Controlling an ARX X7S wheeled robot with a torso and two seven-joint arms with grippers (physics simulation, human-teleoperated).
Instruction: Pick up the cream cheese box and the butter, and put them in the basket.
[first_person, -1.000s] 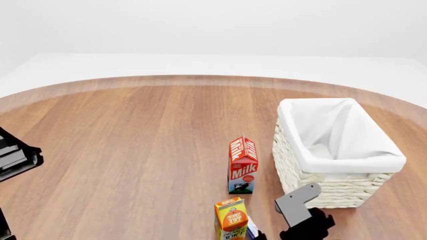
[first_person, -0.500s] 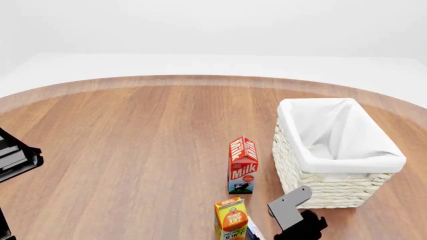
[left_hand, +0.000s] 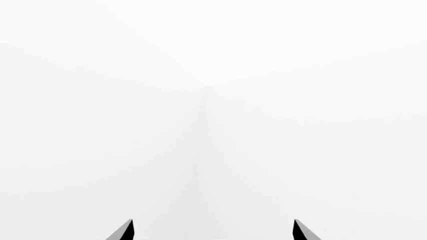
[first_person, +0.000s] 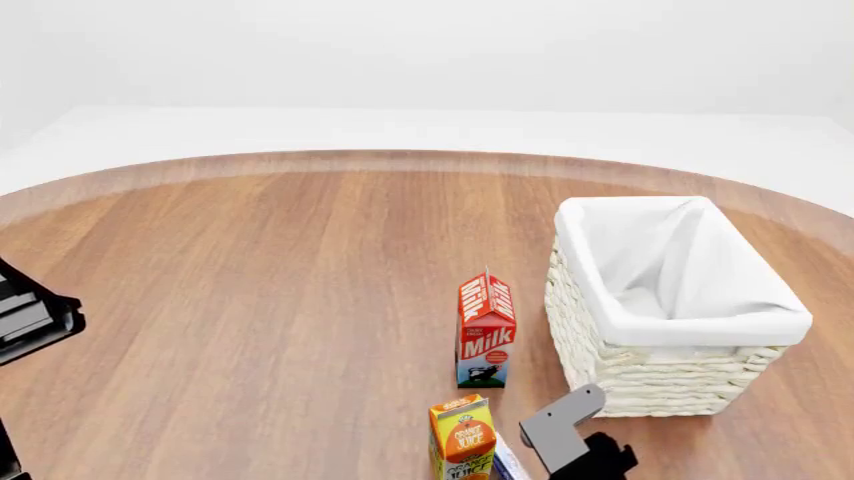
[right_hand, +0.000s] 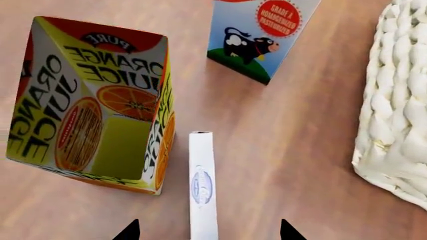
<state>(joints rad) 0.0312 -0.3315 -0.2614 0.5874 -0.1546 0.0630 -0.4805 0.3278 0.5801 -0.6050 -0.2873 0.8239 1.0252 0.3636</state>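
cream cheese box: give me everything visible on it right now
The cream cheese box shows mostly edge-on in the right wrist view: a thin white strip with a small blue-grey oval mark, apparently standing on a narrow side on the wooden table. It sits close beside the orange juice carton; contact is unclear. It lies between the open tips of the right gripper, not yet gripped. The head view shows only a sliver of it.

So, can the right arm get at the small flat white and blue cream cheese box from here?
Probably yes. The right gripper is open, and the cream cheese box stands on edge between its fingertips. The orange juice carton is close alongside and could be nudged.
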